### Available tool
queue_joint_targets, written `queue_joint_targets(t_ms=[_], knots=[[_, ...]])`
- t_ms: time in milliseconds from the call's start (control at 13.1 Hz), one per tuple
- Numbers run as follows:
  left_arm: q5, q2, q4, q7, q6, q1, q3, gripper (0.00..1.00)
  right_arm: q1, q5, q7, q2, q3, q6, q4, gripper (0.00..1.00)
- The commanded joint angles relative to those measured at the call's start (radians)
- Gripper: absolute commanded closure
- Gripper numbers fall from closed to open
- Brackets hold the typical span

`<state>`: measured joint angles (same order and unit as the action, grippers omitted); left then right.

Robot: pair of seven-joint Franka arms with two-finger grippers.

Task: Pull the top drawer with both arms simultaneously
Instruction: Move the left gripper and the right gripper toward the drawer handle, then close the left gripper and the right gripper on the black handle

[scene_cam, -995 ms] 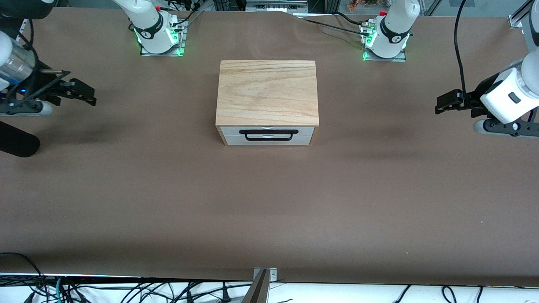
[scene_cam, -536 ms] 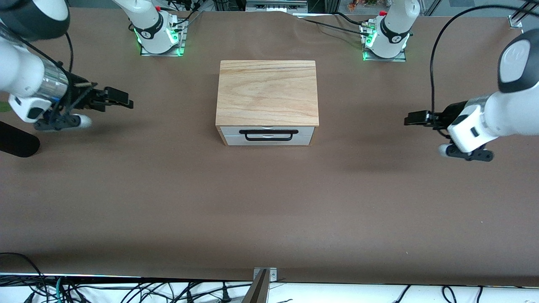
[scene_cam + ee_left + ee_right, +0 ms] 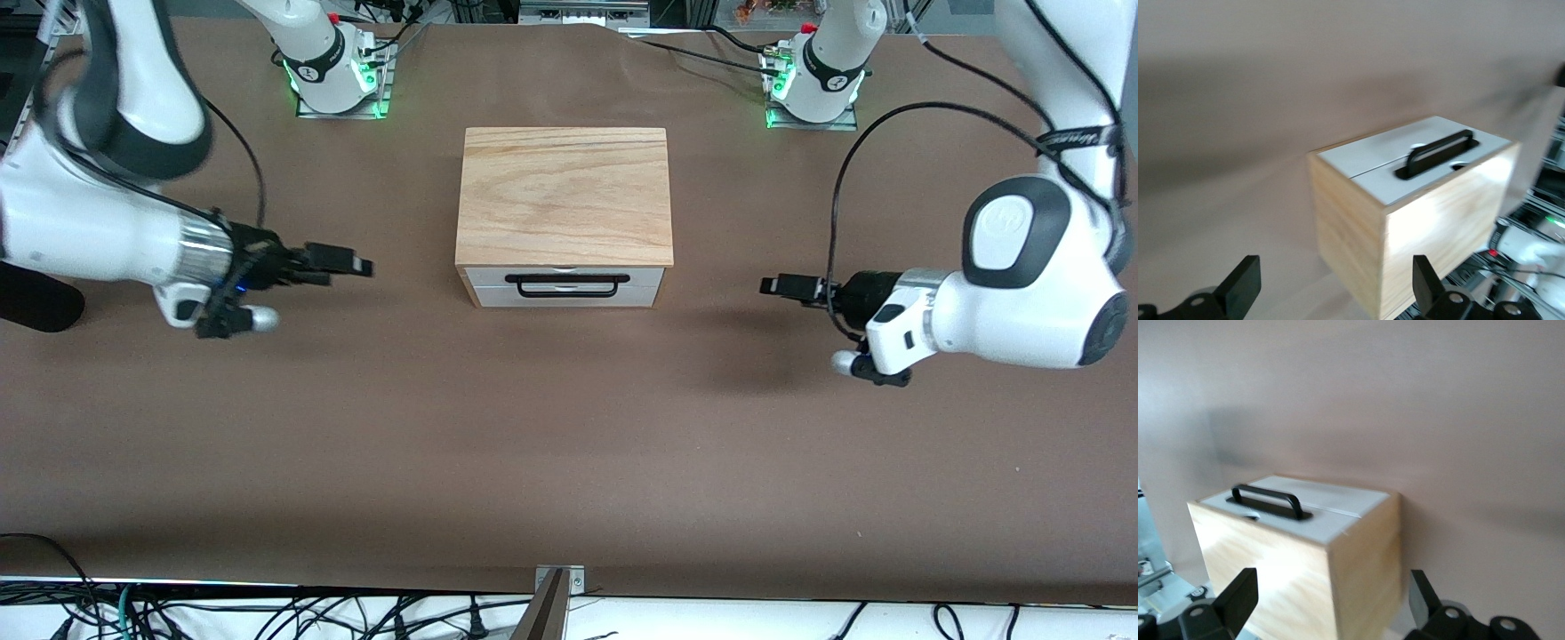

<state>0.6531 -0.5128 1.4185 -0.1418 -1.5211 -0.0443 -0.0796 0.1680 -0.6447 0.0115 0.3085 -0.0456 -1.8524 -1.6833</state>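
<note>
Over bare brown table at either end of the cabinet, the black two-finger left gripper (image 3: 772, 285) and right gripper (image 3: 356, 265) hang with fingers spread wide, gripping nothing, each pointing at the box. Between them sits the grained light-wood cabinet (image 3: 564, 196). Its white-fronted top drawer (image 3: 566, 276), with a long thin black wire handle (image 3: 562, 284), is closed and faces the front camera.
</note>
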Motion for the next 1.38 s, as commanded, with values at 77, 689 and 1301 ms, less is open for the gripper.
queue_joint_targets(t_ms=[77,689,1301], knots=[[0.213,-0.084,0.046,-0.276,-0.048,0.001,0.006,0.0,0.061,-0.163,0.105,0.086,0.0,-0.061,-0.002,0.0],[0.554,-0.19,0.149,-0.599,-0.183,-0.081,0.006,0.0,0.116,-0.688,0.645,0.198,0.0,-0.151,-0.148,0.0],[0.781,-0.208,0.319,-0.841,-0.292,-0.157,-0.032,0.02,0.166,-0.987,0.976,0.31,-0.002,-0.139,-0.174,0.35]])
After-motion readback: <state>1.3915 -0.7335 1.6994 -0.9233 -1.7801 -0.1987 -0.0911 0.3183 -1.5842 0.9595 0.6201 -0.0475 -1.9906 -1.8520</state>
